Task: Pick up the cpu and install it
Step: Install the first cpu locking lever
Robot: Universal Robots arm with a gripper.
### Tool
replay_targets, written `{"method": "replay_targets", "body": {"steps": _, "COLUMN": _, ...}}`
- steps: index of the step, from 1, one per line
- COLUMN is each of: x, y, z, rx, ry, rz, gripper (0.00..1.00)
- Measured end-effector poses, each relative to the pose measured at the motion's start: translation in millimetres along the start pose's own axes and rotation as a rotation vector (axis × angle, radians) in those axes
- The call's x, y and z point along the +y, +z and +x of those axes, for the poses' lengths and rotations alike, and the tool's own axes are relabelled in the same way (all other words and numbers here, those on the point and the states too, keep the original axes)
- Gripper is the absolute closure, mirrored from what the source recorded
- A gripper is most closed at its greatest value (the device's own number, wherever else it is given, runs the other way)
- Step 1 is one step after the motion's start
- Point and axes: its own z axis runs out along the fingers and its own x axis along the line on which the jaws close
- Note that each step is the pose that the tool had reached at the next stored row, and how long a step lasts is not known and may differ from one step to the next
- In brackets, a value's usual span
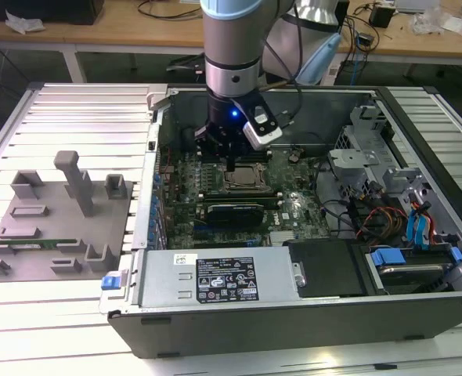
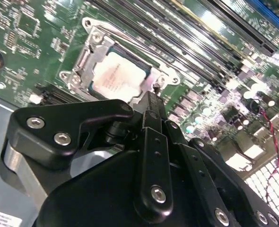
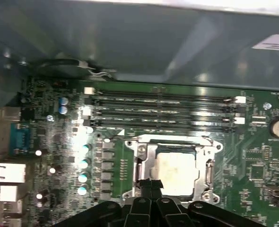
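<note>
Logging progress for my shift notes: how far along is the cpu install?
Done: the cpu lies inside the socket frame. In hand: nothing; the gripper hangs shut at the socket's edge. Left: I cannot tell whether it is latched.

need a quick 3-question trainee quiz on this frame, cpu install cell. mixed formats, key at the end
1. True or false: the cpu lies inside the socket on the motherboard.
2. In the exterior view, where is the green memory stick? A) on the grey fixture plate, at the exterior view's left of the computer case; B) between the jaws; C) on top of the cpu.
3. Fill in: the gripper hangs over the socket with its jaws ___ (open/shut).
Key: 1 true; 2 A; 3 shut.
</note>
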Motion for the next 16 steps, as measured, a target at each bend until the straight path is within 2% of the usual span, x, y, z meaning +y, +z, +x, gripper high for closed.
{"method": "replay_targets", "body": {"steps": 4, "x": 0.0, "y": -0.1, "z": 0.9, "rx": 0.0001, "ry": 0.0, "rz": 0.0001, "gripper": 0.89}}
{"method": "replay_targets", "body": {"steps": 5, "x": 0.0, "y": -1.8, "z": 1.0, "rx": 0.0002, "ry": 0.0, "rz": 0.0004, "gripper": 0.89}}
{"method": "replay_targets", "body": {"steps": 7, "x": 0.1, "y": -10.9, "z": 0.6, "rx": 0.0002, "ry": 0.0, "rz": 0.0004, "gripper": 0.89}}
{"method": "replay_targets", "body": {"steps": 10, "x": 0.3, "y": -20.6, "z": 0.1, "rx": 0.0, "ry": 0.0, "rz": 0.0002, "gripper": 0.89}}
{"method": "replay_targets", "body": {"steps": 11, "x": 0.4, "y": -27.0, "z": -0.2, "rx": 0.0001, "ry": 0.0, "rz": 0.0003, "gripper": 0.89}}
{"method": "replay_targets", "body": {"steps": 13, "x": 0.4, "y": -32.0, "z": -0.5, "rx": 0.0001, "ry": 0.0, "rz": 0.0003, "gripper": 0.89}}
{"method": "replay_targets", "body": {"steps": 15, "x": 0.5, "y": -33.2, "z": -0.4, "rx": -0.0001, "ry": 0.0, "rz": 0.0001, "gripper": 0.89}}
{"method": "replay_targets", "body": {"steps": 16, "x": 0.6, "y": -33.4, "z": 1.9, "rx": -0.0003, "ry": 0.0, "rz": 0.0003, "gripper": 0.89}}
